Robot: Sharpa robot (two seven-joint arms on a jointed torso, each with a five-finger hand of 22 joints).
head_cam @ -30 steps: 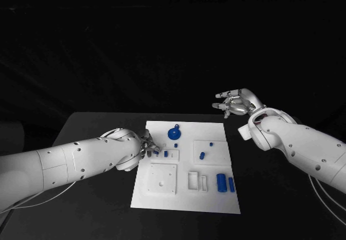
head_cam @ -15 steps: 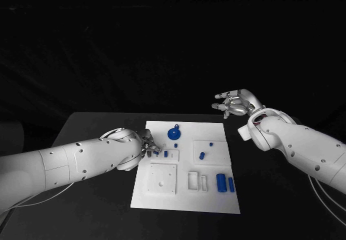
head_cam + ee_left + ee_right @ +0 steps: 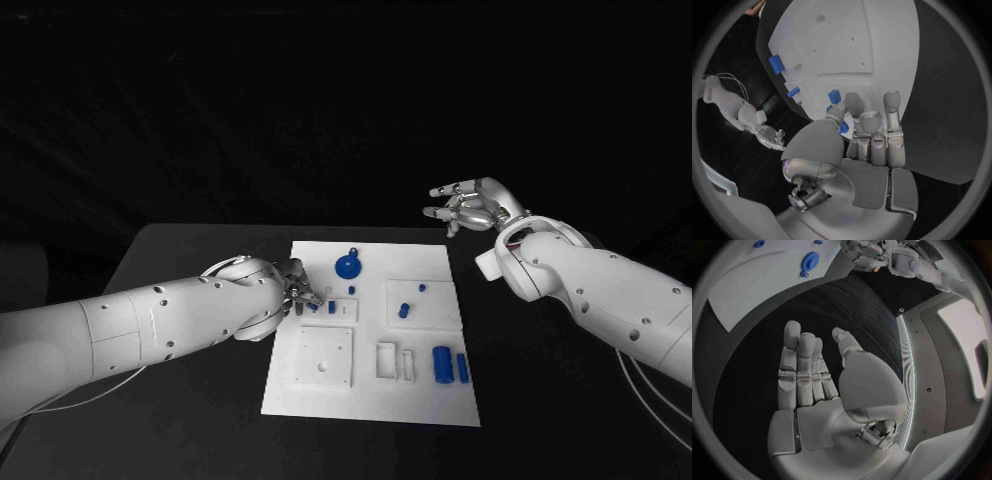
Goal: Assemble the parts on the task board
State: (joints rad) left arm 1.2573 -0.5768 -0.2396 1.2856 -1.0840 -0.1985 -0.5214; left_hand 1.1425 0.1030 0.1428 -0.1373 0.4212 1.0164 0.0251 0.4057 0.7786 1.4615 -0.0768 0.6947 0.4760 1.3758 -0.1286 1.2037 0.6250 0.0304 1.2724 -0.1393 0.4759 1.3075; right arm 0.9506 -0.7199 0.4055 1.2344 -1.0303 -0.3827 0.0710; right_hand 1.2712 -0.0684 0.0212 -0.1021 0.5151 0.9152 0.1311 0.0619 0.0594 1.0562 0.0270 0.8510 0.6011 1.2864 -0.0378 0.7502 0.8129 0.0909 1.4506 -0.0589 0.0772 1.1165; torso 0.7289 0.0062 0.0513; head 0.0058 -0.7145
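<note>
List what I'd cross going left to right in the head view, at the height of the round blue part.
left hand at the task board's left edge → round blue part → bare white board → right arm's white casing.

The setting reads as a robotics lab or test cell arranged for a bench trial, not a home or a shop. A plain black table stands against a wholly dark backdrop with no furniture or household things around it. On the table lies a white task board with shaped recesses and small blue parts, the sort of fixture made for assembly tests. Two white robot arms reach over it, the left arm trailing thin loose cables along the table, which suggests experimental equipment more than a finished production line.
</note>
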